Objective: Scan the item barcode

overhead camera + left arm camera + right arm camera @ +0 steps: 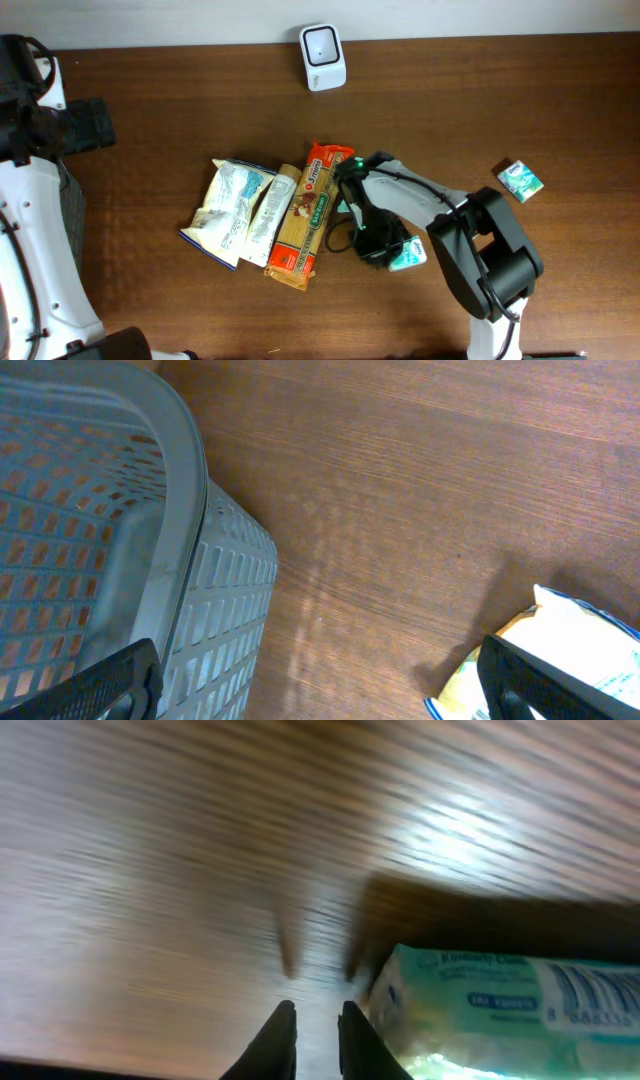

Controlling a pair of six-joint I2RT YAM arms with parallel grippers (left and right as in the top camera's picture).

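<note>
While its two dark fingers stand almost together, with only a thin slit between them and nothing in it, the right gripper (317, 1020) points down at the brown wooden table (150, 870). Just beside the fingers, and not between them, lies a mint-green and white soft packet (500, 1005) with a printed barcode on the face that shows. The right wrist view is blurred, so whether a finger touches the packet cannot be told. From overhead the packet (410, 257) peeks out at the edge of the gripper (375, 248), partly hidden by it.

Left of the right arm lie three things side by side:
- a long orange pasta bag (305, 220);
- a pale narrow pouch (272, 205);
- a white, blue and yellow crinkled bag (225, 205).

A second small green and white packet (520, 180) lies well apart to the right. At the far edge of the table stands a white box-shaped barcode scanner (322, 57).

Over by a grey perforated plastic basket (190, 510), the left gripper (320, 695) hangs with its fingers spread wide and empty.
</note>
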